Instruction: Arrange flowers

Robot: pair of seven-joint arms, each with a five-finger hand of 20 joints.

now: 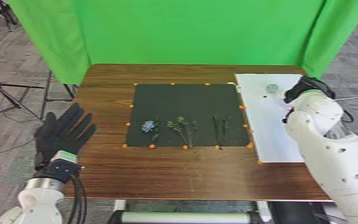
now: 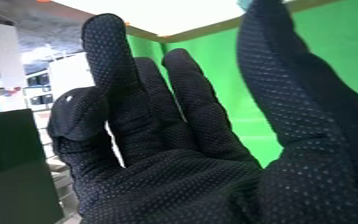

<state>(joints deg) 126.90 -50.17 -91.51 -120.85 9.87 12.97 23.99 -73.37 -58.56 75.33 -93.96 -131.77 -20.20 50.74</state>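
Namely: blue flower [image 1: 149, 126] at left, leafy sprigs [image 1: 182, 129] midway, slim stems [image 1: 220, 127] at right, all on the black mat's [image 1: 186, 100] near half; presumably light and fragile, best pinched low. Pale green vase [image 1: 272, 88], far on the white board [image 1: 279, 132], likely slippery, to be clasped round its body. Right hand [image 1: 310, 86] beside it, fingers parted, gripping nothing; left hand [image 1: 62, 134], far left, spread.

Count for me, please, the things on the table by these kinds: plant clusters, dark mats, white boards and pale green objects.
Plant clusters: 3 (blue-flowered cluster, leafy middle cluster, thin green stems; single stems are too fine to count)
Dark mat: 1
White board: 1
Pale green object: 1
Total: 6
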